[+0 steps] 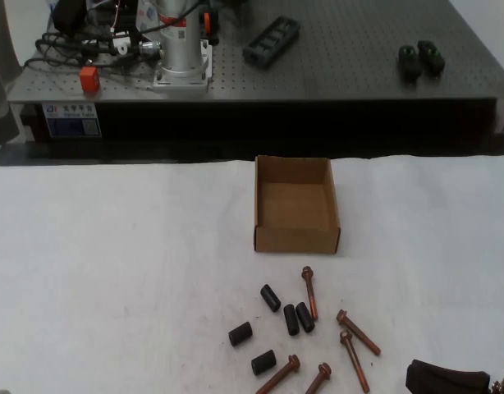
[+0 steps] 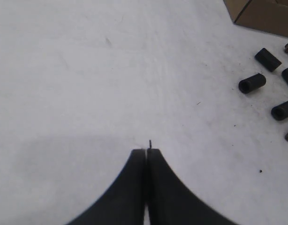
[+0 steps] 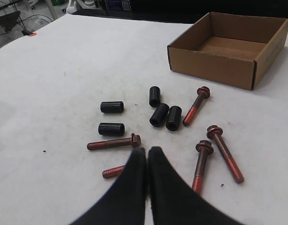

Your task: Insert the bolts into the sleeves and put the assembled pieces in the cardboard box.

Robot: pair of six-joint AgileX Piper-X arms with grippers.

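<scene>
The left gripper [image 2: 146,152] hangs over bare white cloth [image 2: 87,70], pinched together and holding nothing. Next come five black sleeves [image 3: 112,107] and five bolts [image 3: 196,106]. They lie loose just in front of the open box [image 3: 209,65], likely kept close for short trips. The right gripper [image 3: 147,151], also pinched together and empty, hangs by the bolts.

Lab: perforated optical bench [image 1: 334,74], tangled cables [image 1: 65,45] behind

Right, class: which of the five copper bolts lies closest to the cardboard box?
The bolt beside the side-by-side pair of sleeves, its head pointing toward the cardboard box; the other four lie nearer the right gripper.
</scene>
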